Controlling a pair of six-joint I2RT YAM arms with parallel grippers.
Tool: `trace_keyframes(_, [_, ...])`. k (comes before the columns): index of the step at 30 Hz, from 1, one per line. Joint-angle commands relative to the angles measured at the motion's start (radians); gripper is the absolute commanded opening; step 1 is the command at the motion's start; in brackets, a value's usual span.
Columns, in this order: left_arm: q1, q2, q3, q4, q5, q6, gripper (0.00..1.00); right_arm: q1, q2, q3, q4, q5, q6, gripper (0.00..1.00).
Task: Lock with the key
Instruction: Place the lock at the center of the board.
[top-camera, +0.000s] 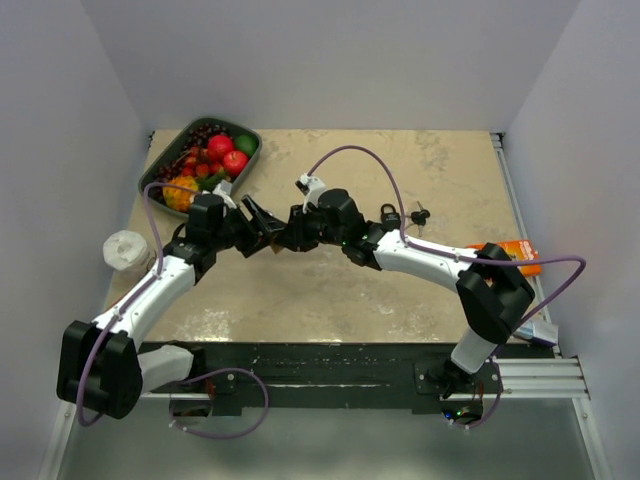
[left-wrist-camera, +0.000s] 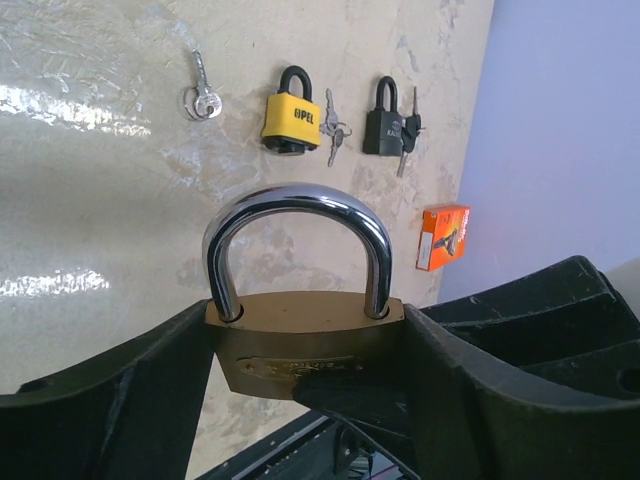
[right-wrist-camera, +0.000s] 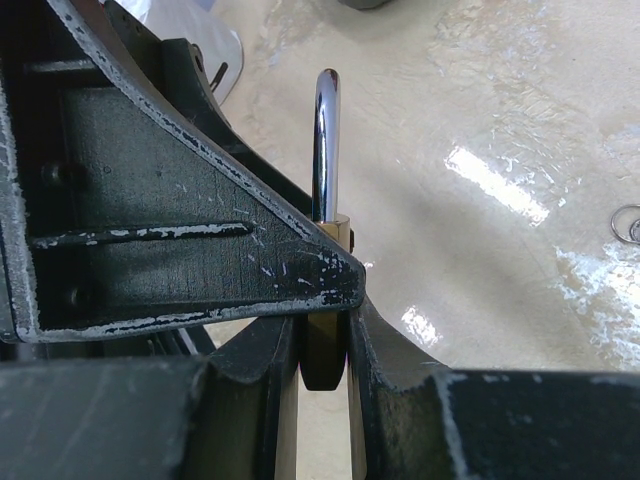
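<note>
- Brass padlock (left-wrist-camera: 300, 350) hangs above the surface's middle, shackle pushed in.
- Left gripper (left-wrist-camera: 305, 365) clamps its sides; right gripper (right-wrist-camera: 325, 345) pinches its faces.
- No key visible in it; the key turn probably remains.

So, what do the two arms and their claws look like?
The left arm and right arm have white links, bulky black joints and a loose purple cable each. The left claw and right claw are black, with wedge-shaped fingers scuffed whitish at edges.
</note>
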Motion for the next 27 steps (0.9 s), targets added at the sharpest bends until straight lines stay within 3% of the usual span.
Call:
trace_keyframes(1, [-0.009, 0.022, 0.038, -0.03, 0.015, -0.024, 0.68, -0.002, -0.038, 0.059, 0.174, 0.033, 0.003, 0.0])
trace_keyframes(4, [-0.011, 0.028, 0.049, -0.023, 0.01, -0.019, 0.53, -0.002, -0.03, 0.06, 0.172, 0.027, 0.008, 0.0])
trace_keyframes(6, [-0.011, 0.031, 0.063, -0.024, 0.003, 0.001, 0.33, -0.003, -0.029, 0.063, 0.155, 0.007, 0.006, 0.0])
trace_keyframes(7, [-0.011, 0.037, 0.07, -0.038, -0.008, 0.028, 0.24, -0.003, -0.027, 0.065, 0.148, -0.001, 0.005, 0.06])
trace_keyframes(8, [-0.011, 0.044, 0.08, -0.049, -0.017, 0.05, 0.04, -0.005, -0.029, 0.065, 0.137, -0.004, -0.001, 0.14])
trace_keyframes(9, [-0.011, 0.05, 0.102, -0.063, -0.028, 0.074, 0.0, -0.006, -0.039, 0.063, 0.114, -0.006, -0.015, 0.34])
trace_keyframes(11, [-0.011, 0.071, 0.129, -0.11, -0.066, 0.152, 0.0, -0.029, -0.055, 0.05, 0.094, -0.022, -0.023, 0.52])
trace_keyframes(12, [-0.011, 0.08, 0.162, -0.13, -0.083, 0.183, 0.0, -0.039, -0.061, 0.044, 0.071, -0.029, -0.032, 0.66])
trace_keyframes(16, [-0.011, 0.175, 0.263, -0.24, -0.166, 0.359, 0.0, -0.1, -0.13, -0.001, 0.01, -0.056, -0.089, 0.86])
trace_keyframes(17, [-0.011, 0.197, 0.283, -0.259, -0.18, 0.381, 0.0, -0.108, -0.147, -0.012, 0.0, -0.056, -0.104, 0.98])
trace_keyframes(27, [-0.032, 0.488, 0.529, -0.376, -0.315, 0.611, 0.0, -0.198, -0.279, -0.122, -0.059, -0.065, -0.205, 0.99])
